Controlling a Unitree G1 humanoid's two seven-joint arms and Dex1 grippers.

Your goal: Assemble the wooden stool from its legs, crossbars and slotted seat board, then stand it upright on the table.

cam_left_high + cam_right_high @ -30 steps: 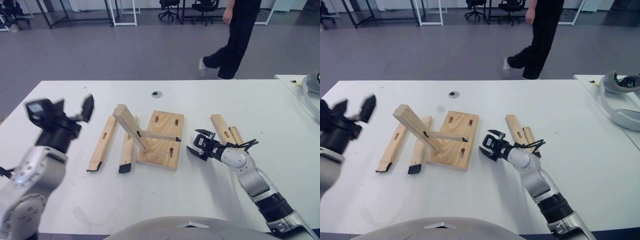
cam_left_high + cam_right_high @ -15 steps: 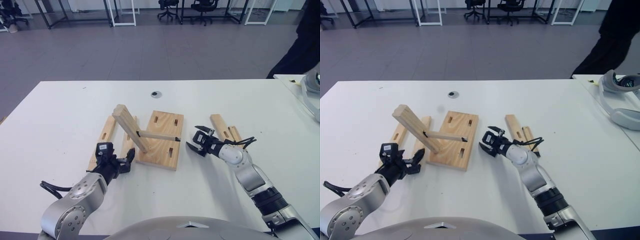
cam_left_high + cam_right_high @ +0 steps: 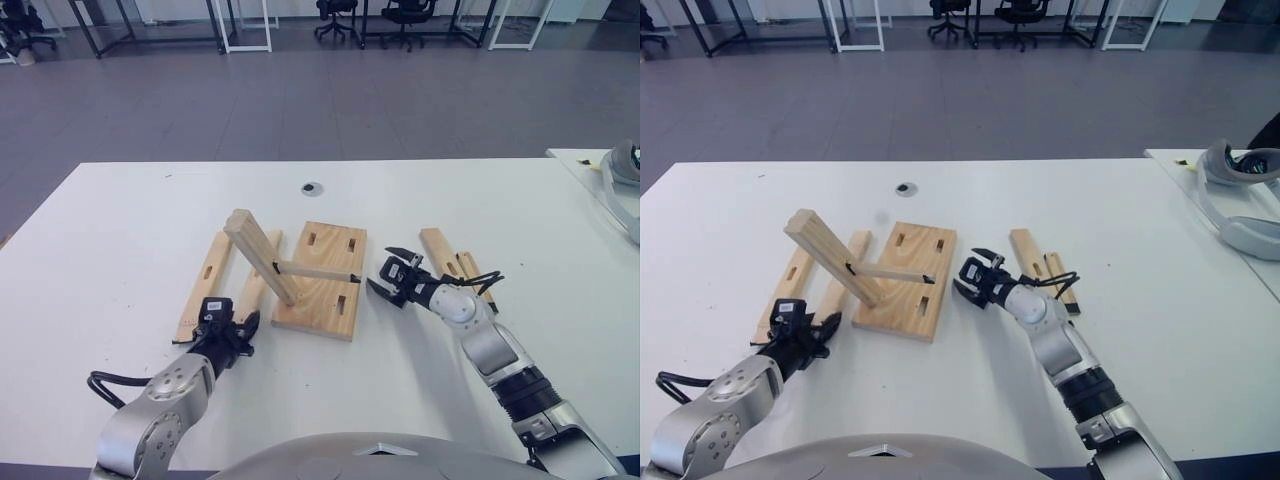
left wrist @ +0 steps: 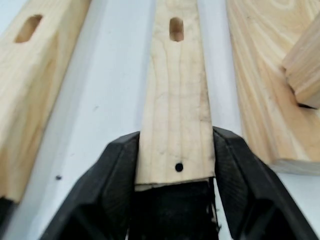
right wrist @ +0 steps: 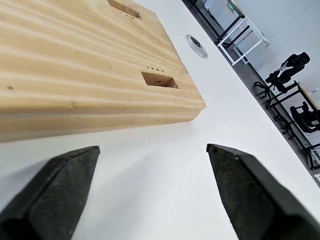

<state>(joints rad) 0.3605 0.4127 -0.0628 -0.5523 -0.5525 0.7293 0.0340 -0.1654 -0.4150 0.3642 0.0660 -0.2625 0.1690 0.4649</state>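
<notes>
The slotted seat board [image 3: 322, 280] lies flat mid-table. A leg [image 3: 256, 250] stands upright in its front-left slot, joined to a thin crossbar [image 3: 318, 271] that juts out in the air above the board. Two more legs lie flat to the left, one far left [image 3: 205, 283] and one beside the board [image 3: 260, 283]. My left gripper [image 3: 235, 330] is shut on the near end of that second leg [image 4: 176, 100], its fingers [image 4: 115, 175] pressed to both sides. My right gripper [image 3: 390, 283] stands open just off the board's right edge [image 5: 75, 60]. Another leg [image 3: 440, 252] and a crossbar [image 3: 470, 270] lie further right.
A round cable grommet [image 3: 313, 187] sits in the tabletop behind the board. A headset [image 3: 622, 185] rests on the neighbouring table at the right edge. Bare white tabletop runs along the front and far left.
My left arm has come down from high at the left to the near end of the second leg and closed on it. My right gripper has edged closer to the seat board.
</notes>
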